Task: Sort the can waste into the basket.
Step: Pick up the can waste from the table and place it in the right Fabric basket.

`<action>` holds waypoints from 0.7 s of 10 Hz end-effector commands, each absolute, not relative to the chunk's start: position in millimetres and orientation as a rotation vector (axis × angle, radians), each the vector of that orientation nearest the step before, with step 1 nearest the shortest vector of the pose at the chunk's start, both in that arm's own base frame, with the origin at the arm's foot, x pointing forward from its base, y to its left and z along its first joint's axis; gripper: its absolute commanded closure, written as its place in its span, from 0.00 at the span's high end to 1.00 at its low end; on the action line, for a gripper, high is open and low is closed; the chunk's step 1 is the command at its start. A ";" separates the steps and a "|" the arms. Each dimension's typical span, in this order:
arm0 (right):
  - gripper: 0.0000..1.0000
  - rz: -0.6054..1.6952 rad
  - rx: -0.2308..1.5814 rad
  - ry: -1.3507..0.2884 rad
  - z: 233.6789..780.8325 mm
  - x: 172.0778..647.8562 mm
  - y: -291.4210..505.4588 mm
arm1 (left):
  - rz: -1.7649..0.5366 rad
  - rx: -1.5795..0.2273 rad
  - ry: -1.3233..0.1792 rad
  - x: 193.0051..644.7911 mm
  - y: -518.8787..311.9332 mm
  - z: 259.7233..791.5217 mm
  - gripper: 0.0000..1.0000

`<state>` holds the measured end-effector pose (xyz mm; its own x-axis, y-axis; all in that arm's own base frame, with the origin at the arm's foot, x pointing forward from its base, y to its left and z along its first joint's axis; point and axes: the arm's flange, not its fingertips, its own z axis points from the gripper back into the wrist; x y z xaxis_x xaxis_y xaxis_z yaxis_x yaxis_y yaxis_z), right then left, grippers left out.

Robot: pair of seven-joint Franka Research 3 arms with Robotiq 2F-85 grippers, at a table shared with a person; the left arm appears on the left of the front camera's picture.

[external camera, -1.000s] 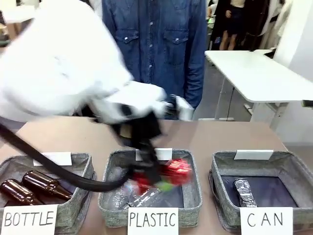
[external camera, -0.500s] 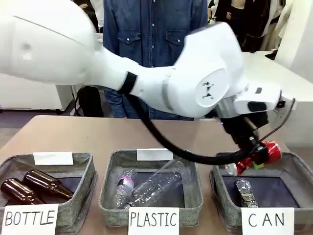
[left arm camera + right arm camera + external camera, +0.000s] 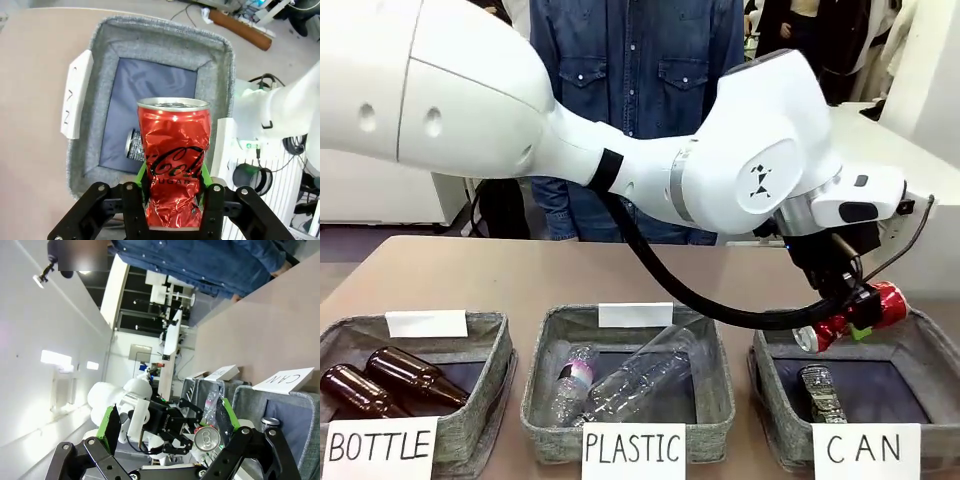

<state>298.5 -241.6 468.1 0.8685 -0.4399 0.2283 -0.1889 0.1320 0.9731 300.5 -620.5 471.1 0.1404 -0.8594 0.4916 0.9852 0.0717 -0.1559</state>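
Observation:
A dented red can (image 3: pixel 850 318) hangs above the grey basket (image 3: pixel 932 338) signed "CAN". My left gripper (image 3: pixel 848 304) is shut on it. In the left wrist view the red can (image 3: pixel 174 150) sits upright between the green pads (image 3: pixel 142 175), over the basket (image 3: pixel 165 32). A silver can (image 3: pixel 820 392) lies inside the basket on the dark lining; it peeks out from behind the red one as the silver can (image 3: pixel 133 145). My right gripper (image 3: pixel 167 425) stands open with nothing in it, looking towards the red can (image 3: pixel 206 439) and the basket (image 3: pixel 300 402).
The middle basket (image 3: pixel 545 385), signed "PLASTIC", holds clear plastic bottles (image 3: pixel 630 380). The left basket (image 3: pixel 490 335), signed "BOTTLE", holds brown glass bottles (image 3: pixel 390 380). A person in a denim shirt (image 3: pixel 640 70) stands at the far edge of the table.
My left arm has swung right from over the PLASTIC basket to over the CAN basket, carrying the red can. In the last half second it barely moved.

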 end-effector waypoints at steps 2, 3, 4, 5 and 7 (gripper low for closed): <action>1.00 -0.209 1.442 -0.543 470.7 297.3 -241.3 | -1.467 -0.475 -0.322 296.2 -626.0 462.3 0.98; 1.00 -0.209 1.442 -0.543 470.7 297.3 -241.3 | -1.467 -0.486 -0.331 295.0 -625.2 463.6 1.00; 1.00 -0.209 1.442 -0.543 470.7 297.3 -241.3 | -1.469 -0.494 -0.337 294.6 -623.5 465.3 1.00; 1.00 -0.209 1.442 -0.543 470.7 297.3 -241.3 | -1.469 -0.497 -0.338 294.0 -622.6 466.1 1.00; 1.00 -0.209 1.442 -0.543 470.7 297.3 -241.3 | -1.462 -0.505 -0.338 293.3 -620.7 468.0 1.00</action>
